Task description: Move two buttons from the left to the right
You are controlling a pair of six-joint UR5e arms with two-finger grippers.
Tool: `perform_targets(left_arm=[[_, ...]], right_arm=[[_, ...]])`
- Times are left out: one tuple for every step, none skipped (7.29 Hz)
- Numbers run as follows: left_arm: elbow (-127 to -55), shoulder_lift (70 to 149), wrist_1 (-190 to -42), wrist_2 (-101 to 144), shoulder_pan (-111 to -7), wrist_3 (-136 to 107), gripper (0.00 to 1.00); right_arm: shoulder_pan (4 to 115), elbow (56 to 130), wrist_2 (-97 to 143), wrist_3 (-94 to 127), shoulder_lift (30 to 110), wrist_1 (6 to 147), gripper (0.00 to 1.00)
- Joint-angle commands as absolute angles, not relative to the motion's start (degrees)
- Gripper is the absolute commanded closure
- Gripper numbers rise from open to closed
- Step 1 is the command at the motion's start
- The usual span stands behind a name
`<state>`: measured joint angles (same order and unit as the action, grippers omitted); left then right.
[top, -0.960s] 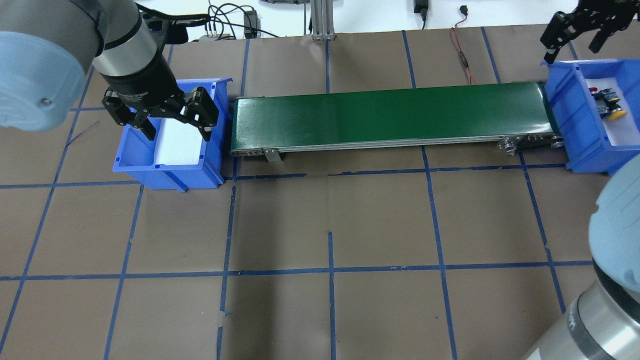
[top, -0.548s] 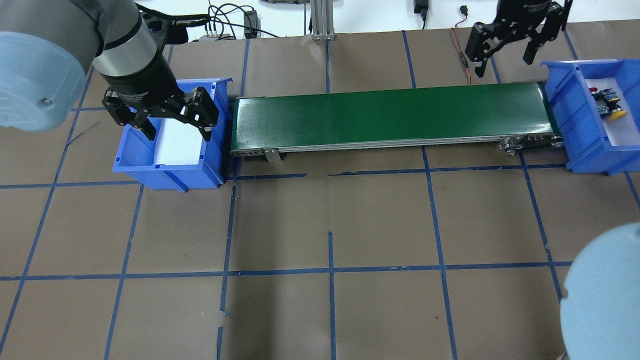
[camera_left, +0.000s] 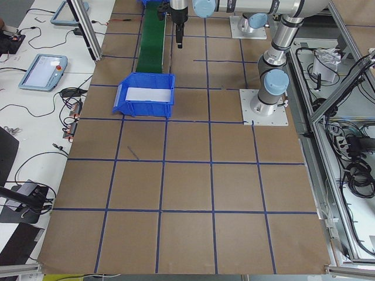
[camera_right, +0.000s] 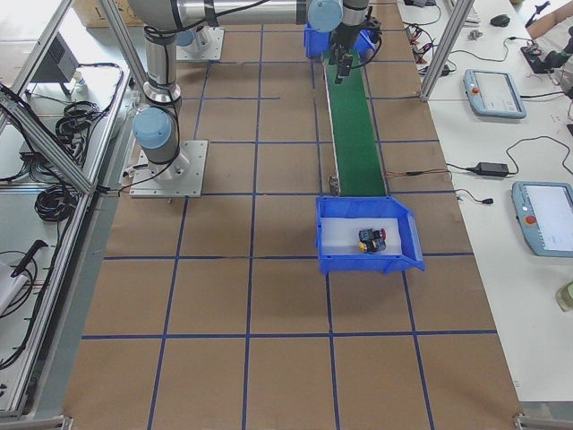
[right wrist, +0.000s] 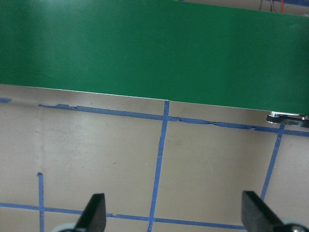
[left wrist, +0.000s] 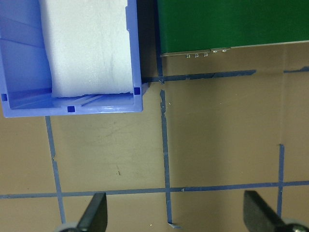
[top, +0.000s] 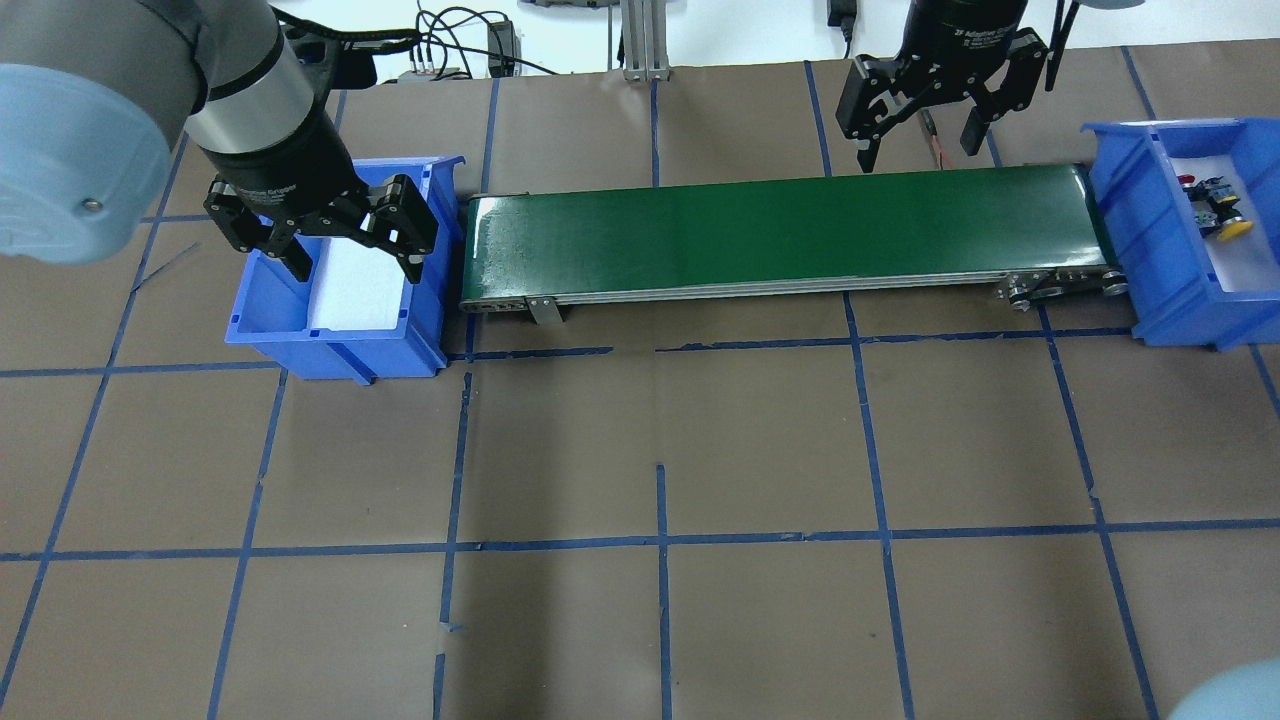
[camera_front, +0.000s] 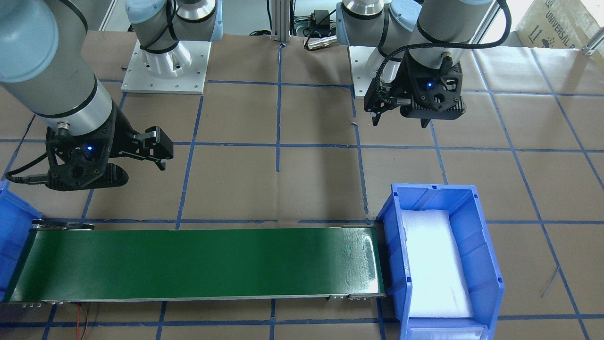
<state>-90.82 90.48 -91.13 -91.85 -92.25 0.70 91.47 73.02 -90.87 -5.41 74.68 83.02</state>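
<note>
The two buttons (top: 1218, 208) lie together on white foam in the right blue bin (top: 1120, 215), the yellow cap (top: 1238, 228) nearest me and the red cap (top: 1188, 181) farther back. They also show in the exterior right view (camera_right: 372, 239). My left gripper (top: 355, 268) is open and empty above the table just in front of the left blue bin (top: 250, 330), which holds only white foam (left wrist: 89, 43). My right gripper (top: 917, 152) is open and empty over the table by the near edge of the green conveyor belt (top: 780, 230), left of the right bin. Its wrist view shows belt (right wrist: 154, 48) and table only.
The conveyor spans between the two bins. A red wire (top: 932, 125) lies on the table behind the belt's right part. An aluminium post (top: 640, 40) and cables stand at the back edge. Blue tape lines grid the brown table.
My right gripper has moved left from over the right bin's back corner to above the table by the near edge of the belt. It stays open. The left arm and the buttons have not moved.
</note>
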Motion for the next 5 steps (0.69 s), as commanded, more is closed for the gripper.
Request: perform_targets(left_arm=[[-90.88,90.44,-91.14,-91.85,-92.28,0.70,0.00],[-90.79,90.44,-91.14,-91.85,-92.29,0.70,0.00],[-90.79,90.44,-91.14,-91.85,-92.29,0.70,0.00],[-90.79,90.44,-91.14,-91.85,-92.29,0.70,0.00],[-90.88,90.44,-91.14,-91.85,-92.29,0.70,0.00]], right_arm=[[93.16,73.13,-90.62,-2.73,75.76,82.97,0.00],[93.77,73.21,-90.53,-1.33,75.76,82.97,0.00],[93.87,73.39,-90.53,-1.32,75.76,82.97,0.00],[93.95,73.65,-90.53,-1.23,75.76,82.71,0.00],[94.74,73.48,-90.44,-0.19,75.76,83.05,0.00]])
